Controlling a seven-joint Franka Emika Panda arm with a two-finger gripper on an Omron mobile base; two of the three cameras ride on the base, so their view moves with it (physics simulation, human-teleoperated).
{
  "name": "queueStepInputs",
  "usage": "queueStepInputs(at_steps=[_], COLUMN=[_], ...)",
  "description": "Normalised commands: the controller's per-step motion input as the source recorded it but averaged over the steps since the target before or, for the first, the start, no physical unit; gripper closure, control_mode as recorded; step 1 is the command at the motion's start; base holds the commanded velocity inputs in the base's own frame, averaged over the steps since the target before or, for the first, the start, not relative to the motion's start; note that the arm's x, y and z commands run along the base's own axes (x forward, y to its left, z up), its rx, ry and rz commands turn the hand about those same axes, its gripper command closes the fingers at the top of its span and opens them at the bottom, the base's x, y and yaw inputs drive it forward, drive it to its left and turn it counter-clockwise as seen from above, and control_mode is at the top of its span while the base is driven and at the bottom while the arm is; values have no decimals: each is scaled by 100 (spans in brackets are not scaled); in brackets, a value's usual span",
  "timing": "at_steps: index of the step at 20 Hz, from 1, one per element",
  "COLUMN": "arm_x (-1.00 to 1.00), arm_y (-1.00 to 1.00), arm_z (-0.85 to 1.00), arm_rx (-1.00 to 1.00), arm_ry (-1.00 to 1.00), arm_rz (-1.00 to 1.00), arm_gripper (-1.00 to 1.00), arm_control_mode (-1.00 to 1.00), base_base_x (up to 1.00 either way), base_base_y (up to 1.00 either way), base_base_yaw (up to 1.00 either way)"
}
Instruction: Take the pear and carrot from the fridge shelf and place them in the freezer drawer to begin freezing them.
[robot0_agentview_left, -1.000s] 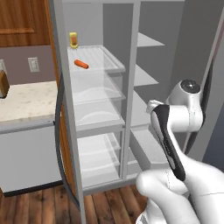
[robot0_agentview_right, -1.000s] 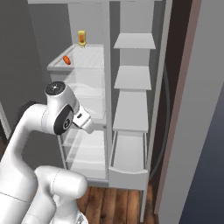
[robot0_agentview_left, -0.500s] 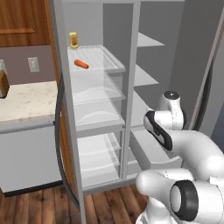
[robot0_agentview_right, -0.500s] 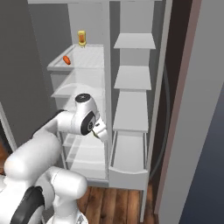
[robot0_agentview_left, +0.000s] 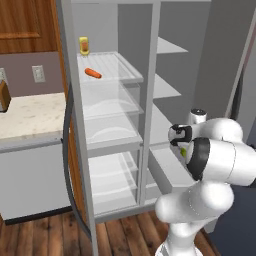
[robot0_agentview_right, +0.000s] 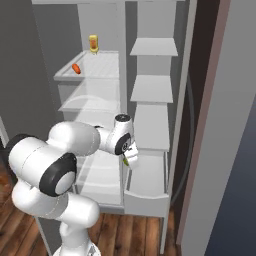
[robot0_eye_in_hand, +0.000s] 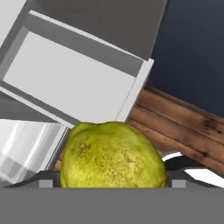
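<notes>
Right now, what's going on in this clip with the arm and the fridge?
The white arm is holding the pear between its fingers, down by the open freezer drawer at the bottom of the right-hand compartment; the fruit is not in the drawer yet. The carrot lies on the ribbed fridge shelf at the top left, with a yellow-orange bottle standing behind it. So one item is on its way and the other is untouched.

A kitchen with a dark wood plank floor (robot0_agentview_left: 45, 235). At nine o'clock, a speckled pale countertop (robot0_agentview_left: 30, 112) sits on a white cabinet (robot0_agentview_left: 30, 180), beneath a grey wall with an outlet (robot0_agentview_left: 38, 73) and a brown wooden cupboard (robot0_agentview_left: 25, 25).
</notes>
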Motion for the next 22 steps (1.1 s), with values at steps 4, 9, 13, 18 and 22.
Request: queueStepInputs(at_steps=[4, 9, 13, 18, 22], arm_x=[39, 38, 33, 19, 5], arm_y=[-22, 0, 0, -7, -19], arm_z=[-55, -53, -59, -50, -49], arm_rx=[8, 0, 0, 1, 4], arm_ry=[11, 12, 10, 8, 1], arm_rz=[-11, -6, -6, -3, 0], arm_gripper=[100, 100, 100, 100, 100], arm_control_mode=[-100, -100, -100, -100, -100], base_base_x=[0, 0, 0, 0, 0], base_base_y=[0, 0, 0, 0, 0], base_base_yaw=[0, 0, 0, 0, 0])
